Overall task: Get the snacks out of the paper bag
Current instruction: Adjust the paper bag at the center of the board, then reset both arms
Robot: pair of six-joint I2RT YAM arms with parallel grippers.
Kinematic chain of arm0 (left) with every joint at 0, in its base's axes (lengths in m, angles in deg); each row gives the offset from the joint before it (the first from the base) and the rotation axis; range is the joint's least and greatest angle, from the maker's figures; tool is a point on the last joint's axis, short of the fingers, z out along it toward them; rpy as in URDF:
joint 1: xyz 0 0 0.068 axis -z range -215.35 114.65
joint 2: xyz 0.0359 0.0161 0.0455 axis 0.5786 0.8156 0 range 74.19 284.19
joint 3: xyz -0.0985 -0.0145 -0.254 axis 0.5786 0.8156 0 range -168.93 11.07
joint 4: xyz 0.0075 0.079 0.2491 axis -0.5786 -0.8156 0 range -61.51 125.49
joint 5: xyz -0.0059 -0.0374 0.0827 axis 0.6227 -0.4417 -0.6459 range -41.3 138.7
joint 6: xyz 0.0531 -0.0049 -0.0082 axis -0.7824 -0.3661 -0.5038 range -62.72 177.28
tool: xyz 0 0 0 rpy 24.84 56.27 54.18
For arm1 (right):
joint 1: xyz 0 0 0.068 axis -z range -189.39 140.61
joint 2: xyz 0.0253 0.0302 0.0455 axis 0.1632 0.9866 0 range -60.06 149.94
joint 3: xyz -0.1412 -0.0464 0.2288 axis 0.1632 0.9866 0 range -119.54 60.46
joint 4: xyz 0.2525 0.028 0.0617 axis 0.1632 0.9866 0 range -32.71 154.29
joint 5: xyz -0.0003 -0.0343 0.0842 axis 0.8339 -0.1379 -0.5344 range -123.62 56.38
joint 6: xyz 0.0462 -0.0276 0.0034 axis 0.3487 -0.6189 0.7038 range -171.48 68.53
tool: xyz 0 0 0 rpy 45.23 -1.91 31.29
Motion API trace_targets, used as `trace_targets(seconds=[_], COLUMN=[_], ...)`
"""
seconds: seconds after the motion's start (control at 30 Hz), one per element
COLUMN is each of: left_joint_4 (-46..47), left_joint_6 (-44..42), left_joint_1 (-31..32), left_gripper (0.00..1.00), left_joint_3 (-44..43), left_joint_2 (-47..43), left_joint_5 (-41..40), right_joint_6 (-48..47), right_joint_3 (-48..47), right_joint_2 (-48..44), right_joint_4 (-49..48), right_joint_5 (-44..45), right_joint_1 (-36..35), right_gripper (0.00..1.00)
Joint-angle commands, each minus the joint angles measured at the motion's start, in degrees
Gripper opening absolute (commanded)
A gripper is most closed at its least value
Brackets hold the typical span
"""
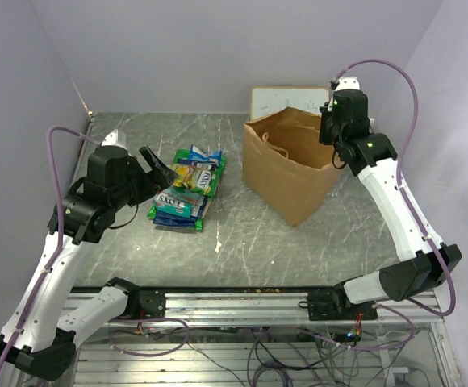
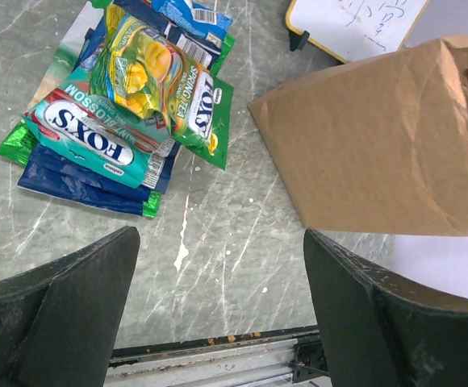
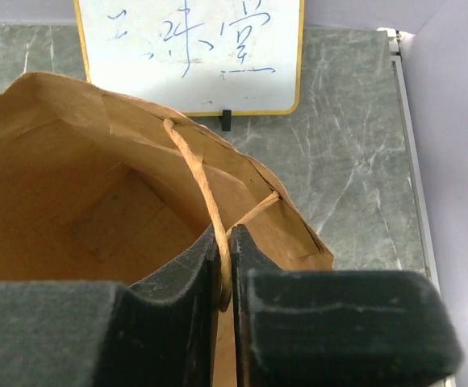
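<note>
The snacks (image 1: 187, 189) lie in an overlapping heap on the table, left of the paper bag (image 1: 286, 173). In the left wrist view the heap of snacks (image 2: 129, 105) shows teal "Fox's" packs over dark blue and green packets. My left gripper (image 2: 222, 282) hangs open near the heap, holding nothing. My right gripper (image 3: 224, 266) is shut on the twisted handle (image 3: 202, 185) at the rim of the paper bag (image 3: 73, 185). Only the bare brown bottom shows inside the bag.
A small framed whiteboard (image 1: 286, 98) stands against the back wall behind the bag. A metal rail (image 2: 218, 363) runs along the table's near edge. Purple walls close in the left, back and right sides.
</note>
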Motion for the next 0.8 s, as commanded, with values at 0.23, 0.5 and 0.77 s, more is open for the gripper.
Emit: trace_targets(seconds=[0.23, 0.5, 0.77], left_joint_4=[-4.7, -5.4, -8.7], left_joint_6=[-0.5, -9.2, -17.6], left_joint_1=[-0.4, -0.4, -0.4], left_gripper=[0.94, 0.99, 1.00], left_joint_3=[-7.8, -17.7, -31.8], left_joint_2=[-0.9, 4.1, 5.3], left_joint_5=[2.2, 4.1, 4.3], right_joint_6=[-1.4, -0.8, 5.5], right_joint_3=[-4.4, 2.0, -0.4], right_joint_2=[-3.6, -15.4, -24.8], right_joint_4=[1.4, -0.1, 5.6], right_joint_5=[-1.4, -12.1, -19.9], right_joint_1=[0.0, -0.1, -0.1], right_gripper=[0.57, 1.00, 1.00])
